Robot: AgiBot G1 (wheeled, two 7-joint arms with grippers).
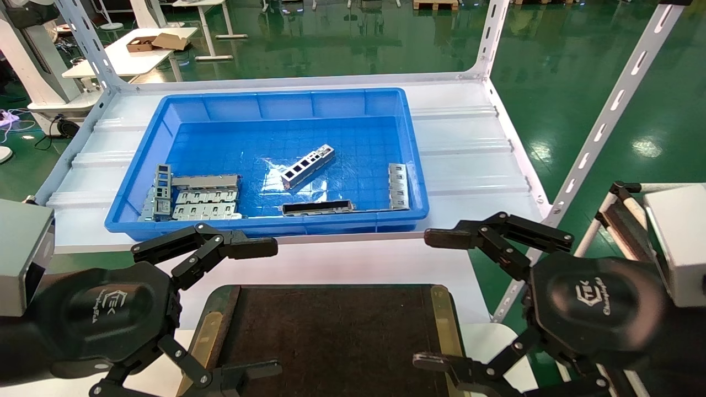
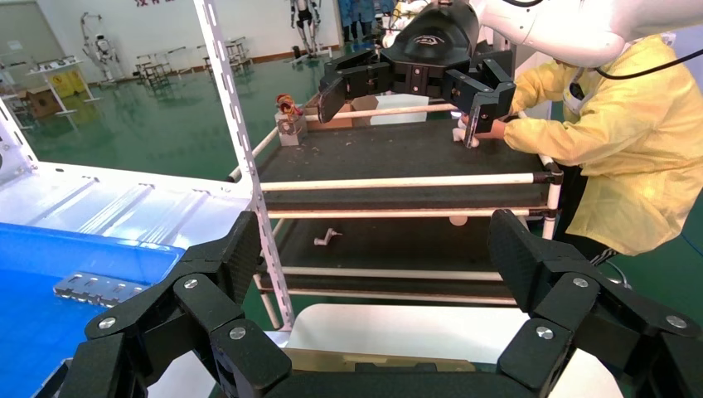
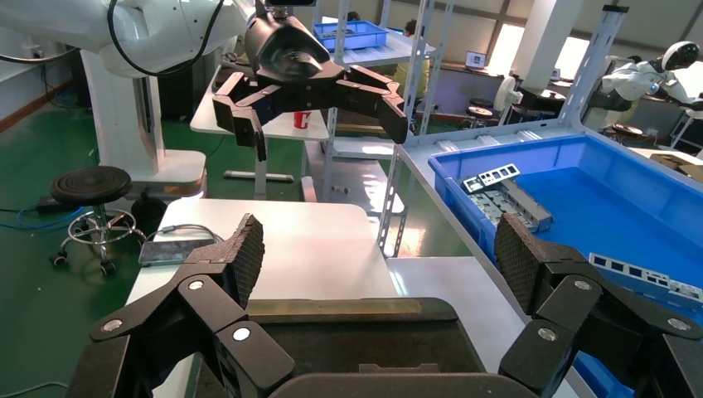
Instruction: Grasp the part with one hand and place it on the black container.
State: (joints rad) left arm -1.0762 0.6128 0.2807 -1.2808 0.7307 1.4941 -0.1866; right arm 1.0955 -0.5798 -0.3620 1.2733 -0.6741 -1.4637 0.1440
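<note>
The part (image 1: 308, 166) lies in the blue bin (image 1: 138, 182), well ahead of both grippers and between them, nearer the left gripper (image 1: 270, 306). It is a silver-grey box-section bar, lying at a slant, with a row of square cutouts along its face. Three such bars lie loose. The left gripper and right gripper (image 1: 433, 298) both hover wide open and empty over the black container's (image 1: 331, 331) two short sides.
</note>
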